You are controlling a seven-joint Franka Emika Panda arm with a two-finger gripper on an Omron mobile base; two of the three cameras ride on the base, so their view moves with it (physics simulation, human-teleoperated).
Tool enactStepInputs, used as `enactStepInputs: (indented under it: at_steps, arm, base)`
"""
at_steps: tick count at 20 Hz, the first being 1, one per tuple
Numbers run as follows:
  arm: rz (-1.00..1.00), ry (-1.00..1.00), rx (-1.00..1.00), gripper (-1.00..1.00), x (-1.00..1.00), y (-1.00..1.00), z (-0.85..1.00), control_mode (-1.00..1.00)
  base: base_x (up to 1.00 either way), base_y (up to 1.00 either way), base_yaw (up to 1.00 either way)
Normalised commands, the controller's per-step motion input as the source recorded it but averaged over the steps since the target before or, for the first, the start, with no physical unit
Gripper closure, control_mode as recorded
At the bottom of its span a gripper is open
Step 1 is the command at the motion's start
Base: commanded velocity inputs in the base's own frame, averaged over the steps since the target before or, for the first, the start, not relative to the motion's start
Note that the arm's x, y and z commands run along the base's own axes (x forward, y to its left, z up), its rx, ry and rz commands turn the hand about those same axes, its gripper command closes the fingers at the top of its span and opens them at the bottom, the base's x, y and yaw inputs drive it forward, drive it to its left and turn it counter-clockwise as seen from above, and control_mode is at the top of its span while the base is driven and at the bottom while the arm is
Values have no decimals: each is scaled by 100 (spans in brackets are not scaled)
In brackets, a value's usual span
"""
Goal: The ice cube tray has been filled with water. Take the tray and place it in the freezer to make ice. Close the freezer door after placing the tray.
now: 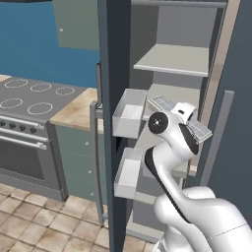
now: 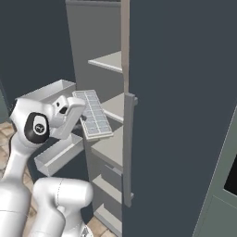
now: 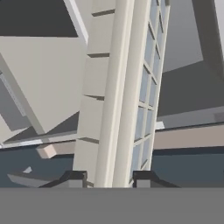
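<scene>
**Tray held at the open freezer**

The freezer [image 2: 99,51] is standing open before me, its light grey shelves [image 1: 173,60] bare, and the freezer door [image 1: 114,59] is swinging wide to my left, its two white bins [image 1: 129,114] looking empty. I am gripping the ice cube tray [image 2: 92,114] with my hand [image 3: 108,177] clamped on its rim, tilting it just over the middle shelf's front edge.

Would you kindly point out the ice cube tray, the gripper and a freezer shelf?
ice cube tray [image 2: 95,115]: right base view, its grid of cells.
gripper [image 3: 109,177]: hand view, between the fingertips.
freezer shelf [image 1: 174,60]: left base view, its top face.
</scene>
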Motion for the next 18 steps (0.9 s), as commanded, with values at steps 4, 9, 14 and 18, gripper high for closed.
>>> enactStepInputs:
  at_steps: [4,9,14,18]
  arm:
    - [-5,0,0,100,18,0,0,-100]
    - [-9,0,0,100,12,0,0,-100]
    - [-13,0,0,100,10,0,-1,-100]
    - [-11,0,0,100,11,0,0,-100]
  base:
    - [0,0,0]
    - [0,0,0]
    - [0,0,0]
    - [0,0,0]
